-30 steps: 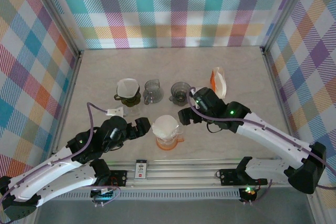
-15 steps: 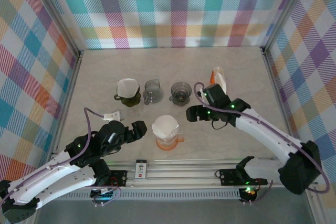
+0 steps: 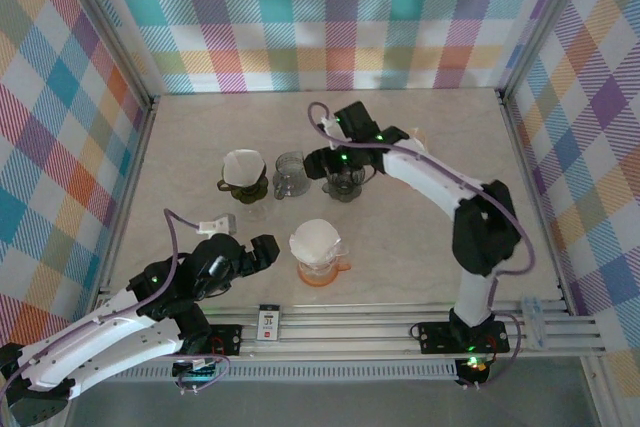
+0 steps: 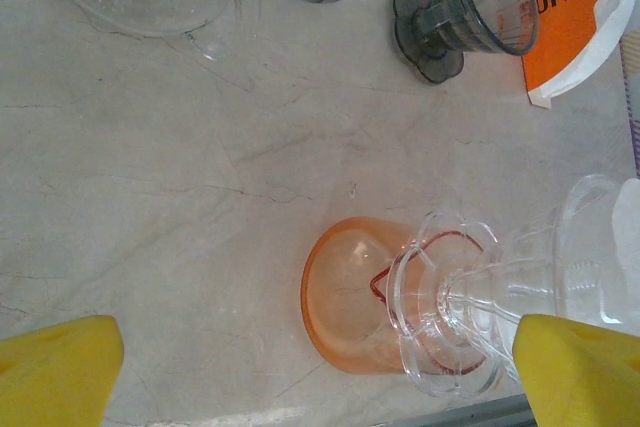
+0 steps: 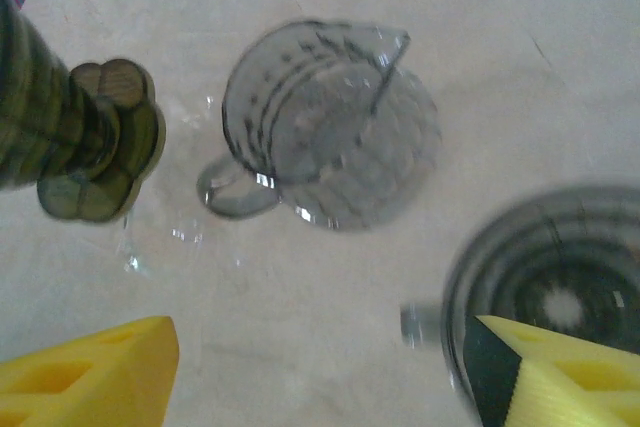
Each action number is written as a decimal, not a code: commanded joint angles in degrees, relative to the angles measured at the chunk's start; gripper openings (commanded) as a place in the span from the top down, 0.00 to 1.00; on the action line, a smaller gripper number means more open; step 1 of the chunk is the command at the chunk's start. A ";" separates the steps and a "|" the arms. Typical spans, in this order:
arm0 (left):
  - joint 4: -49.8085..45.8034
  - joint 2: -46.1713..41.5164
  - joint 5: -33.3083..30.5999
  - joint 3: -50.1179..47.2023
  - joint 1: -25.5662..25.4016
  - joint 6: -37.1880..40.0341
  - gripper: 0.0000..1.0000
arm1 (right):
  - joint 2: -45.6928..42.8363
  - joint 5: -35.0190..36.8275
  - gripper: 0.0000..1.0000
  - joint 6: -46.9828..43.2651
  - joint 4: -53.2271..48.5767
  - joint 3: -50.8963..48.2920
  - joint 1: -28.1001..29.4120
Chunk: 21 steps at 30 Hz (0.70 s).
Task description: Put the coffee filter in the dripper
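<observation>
**Item 1.** Left gripper (image 4: 320, 372): we log its yellow fingers (image 4: 55, 372) spread wide and holding nothing. It is well above the marble table (image 3: 420, 237), to the left of the orange server (image 3: 322, 270).

**Item 2.** Clear dripper (image 3: 318, 255): seated on that server, near the table's front edge. A white coffee filter (image 3: 314, 238) sits in its cone.

**Item 3.** Right gripper (image 5: 325, 377): jaws parted and empty. It hovers over the back row, between the smoky grey dripper (image 5: 550, 292) and the clear glass pitcher (image 5: 330, 147).

**Item 4.** Olive dripper (image 3: 243, 187): at the left end of that row, with a second white filter (image 3: 243, 165) in it.

**Item 5.** Orange-and-white filter pack (image 4: 575, 27): we record it to the right of the smoky dripper. In the top view it is partly hidden behind the right arm (image 3: 440, 182).
</observation>
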 commanded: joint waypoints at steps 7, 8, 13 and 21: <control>-2.11 -3.00 -0.62 -2.23 0.29 0.06 0.00 | 18.88 0.02 0.31 -5.18 -5.54 22.93 -0.70; -2.21 -3.21 -0.80 -2.31 0.29 0.09 0.00 | 20.51 0.21 0.32 -5.40 -6.58 25.13 -0.70; -2.33 -3.62 -1.34 -2.32 0.29 0.42 0.00 | 25.91 1.46 0.39 -5.10 -10.02 32.15 -0.70; -3.30 -4.18 -2.55 -2.23 0.29 0.25 0.00 | 27.64 -0.94 0.45 -4.84 -10.45 32.03 -0.52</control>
